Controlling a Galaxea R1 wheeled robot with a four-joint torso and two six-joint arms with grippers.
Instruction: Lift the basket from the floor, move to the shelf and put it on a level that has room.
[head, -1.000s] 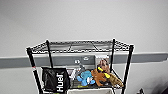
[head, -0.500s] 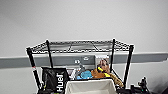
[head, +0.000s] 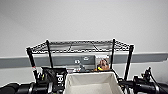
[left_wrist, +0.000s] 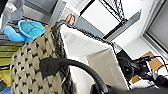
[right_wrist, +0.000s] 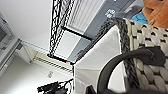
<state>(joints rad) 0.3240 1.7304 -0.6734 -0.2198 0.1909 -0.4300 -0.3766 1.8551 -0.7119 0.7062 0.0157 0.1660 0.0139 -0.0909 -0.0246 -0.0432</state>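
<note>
Between the two arms, low in the head view, the basket (head: 91, 82) is hanging with its white lining open to the camera, directly in front of the shelf (head: 80, 53). Each arm is reaching in from its own side, which looks like the reason the load is sitting level and centred rather than tipping. Off the floor, the basket is riding with its rim below the level (head: 82, 46) at the very top of the rack, so it is not yet high enough to go on. That top wire tier is lying flat and bare, while the tier beneath it is carrying a printed box (head: 102, 63) and a dark bag (head: 55, 77); this is probably why the top is the sensible place for it.

From the left wrist, the checkered side wall (left_wrist: 30, 65) and a dark loop handle (left_wrist: 72, 65) are showing close up, with blue toys (left_wrist: 23, 30) beyond. From the right wrist, the opposite wall (right_wrist: 145, 50) is showing beside the rack's post. Both arms' fingers are clamped on the handles.
</note>
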